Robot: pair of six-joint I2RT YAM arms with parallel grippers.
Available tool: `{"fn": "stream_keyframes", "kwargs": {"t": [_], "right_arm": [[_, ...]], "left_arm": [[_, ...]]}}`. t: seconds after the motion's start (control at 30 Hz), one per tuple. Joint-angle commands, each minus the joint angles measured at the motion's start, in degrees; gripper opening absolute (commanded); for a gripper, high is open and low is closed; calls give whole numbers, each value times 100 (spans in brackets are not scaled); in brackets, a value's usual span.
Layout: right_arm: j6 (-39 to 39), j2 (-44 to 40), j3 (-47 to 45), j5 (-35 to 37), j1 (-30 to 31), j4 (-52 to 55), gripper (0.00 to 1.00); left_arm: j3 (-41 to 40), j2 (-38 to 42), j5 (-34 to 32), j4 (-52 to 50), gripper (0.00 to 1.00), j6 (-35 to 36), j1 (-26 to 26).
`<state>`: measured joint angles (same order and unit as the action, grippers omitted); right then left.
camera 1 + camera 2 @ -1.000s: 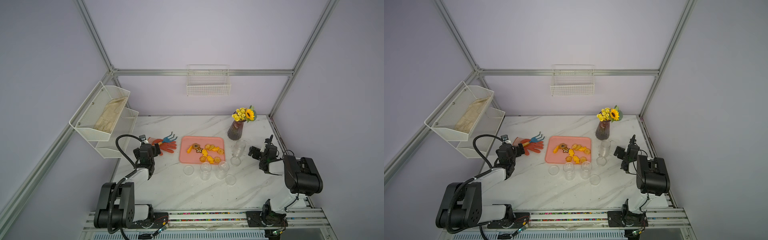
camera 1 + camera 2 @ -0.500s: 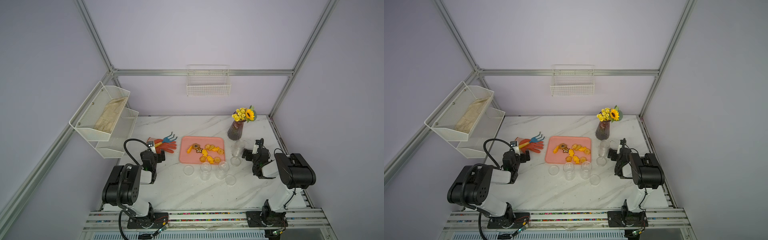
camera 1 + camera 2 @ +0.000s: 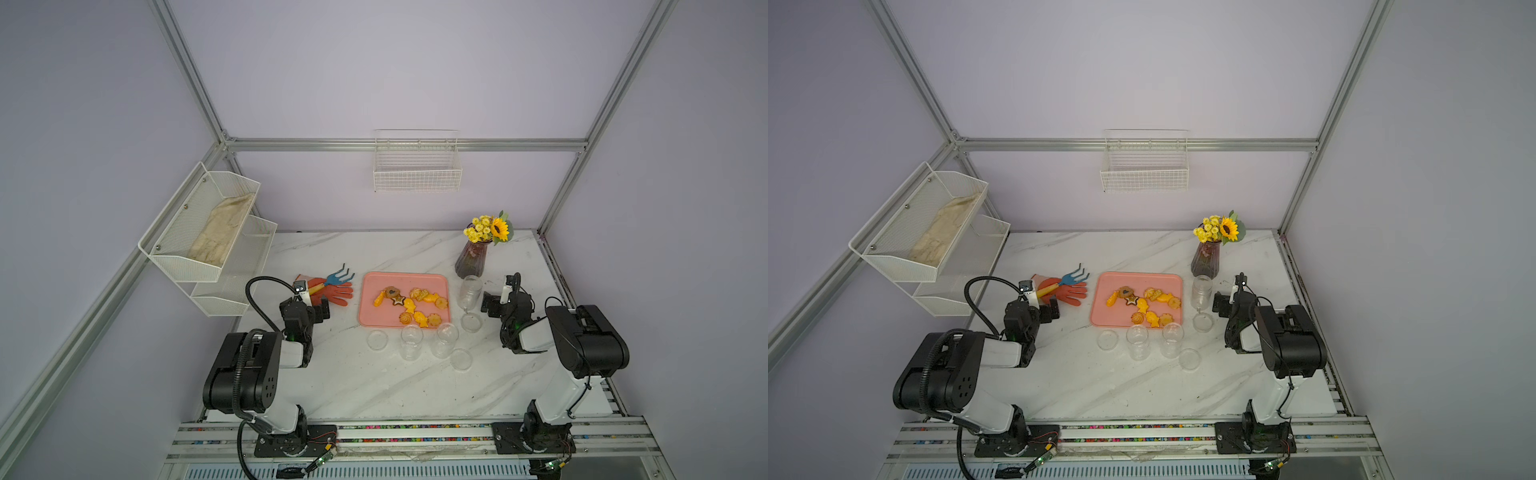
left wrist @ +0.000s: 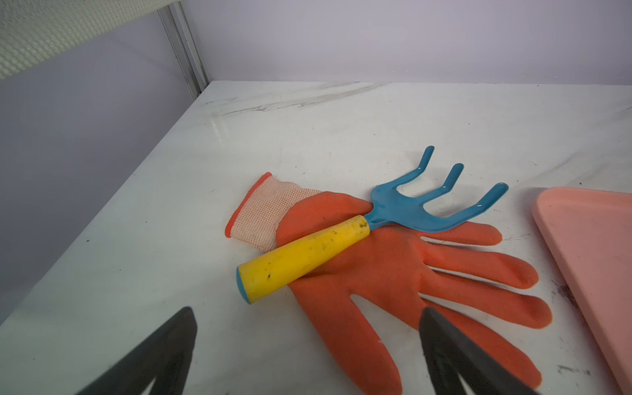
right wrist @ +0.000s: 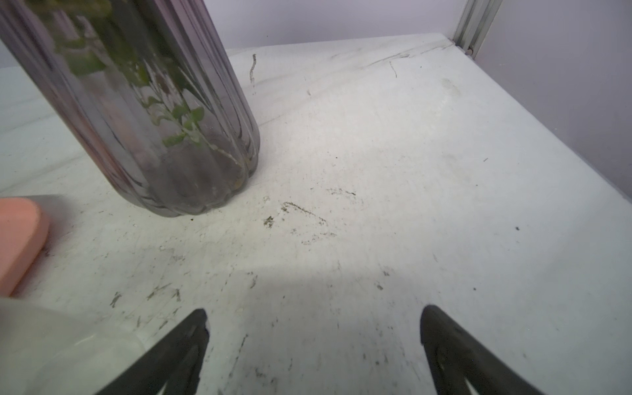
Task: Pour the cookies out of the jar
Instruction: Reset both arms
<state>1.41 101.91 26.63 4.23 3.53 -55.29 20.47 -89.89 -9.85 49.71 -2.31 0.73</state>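
The cookies (image 3: 411, 305) (image 3: 1144, 305), small orange-yellow biscuits with a few brown-topped ones, lie scattered on the pink tray (image 3: 374, 320) (image 3: 1104, 320) (image 4: 588, 239). A clear jar (image 3: 470, 291) (image 3: 1201, 291) stands upright and empty just right of the tray; it is a blur (image 5: 51, 345) in the right wrist view. My right gripper (image 3: 496, 297) (image 3: 1229, 297) (image 5: 313, 309) hangs open just right of that jar, over bare table. My left gripper (image 3: 312, 305) (image 3: 1044, 307) (image 4: 307, 311) is open left of the tray, by the orange glove (image 4: 393, 273).
Two more empty jars (image 3: 411, 343) (image 3: 444, 338) and loose clear lids (image 3: 377, 340) (image 3: 471, 322) (image 3: 460, 359) sit in front of the tray. A blue rake (image 4: 342, 236) lies on the glove. A dark vase of yellow flowers (image 3: 471, 257) (image 5: 154, 119) stands behind the jar. White racks (image 3: 208, 237) hang on the left wall.
Both arms have changed pose, their elbows moving forward and inward. The right gripper has moved left towards the jar, the left gripper slightly right. Both stay open.
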Motion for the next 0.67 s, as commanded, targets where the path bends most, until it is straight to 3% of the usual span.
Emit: {"fn": "stream_keyframes", "kwargs": {"t": [0.0, 0.63], "right_arm": [[135, -13, 15, 108, 16, 35, 97], [148, -4, 36, 139, 33, 48, 97]], "left_arm": [[117, 23, -66, 381, 100, 86, 28], [119, 24, -66, 381, 100, 81, 25]]}}
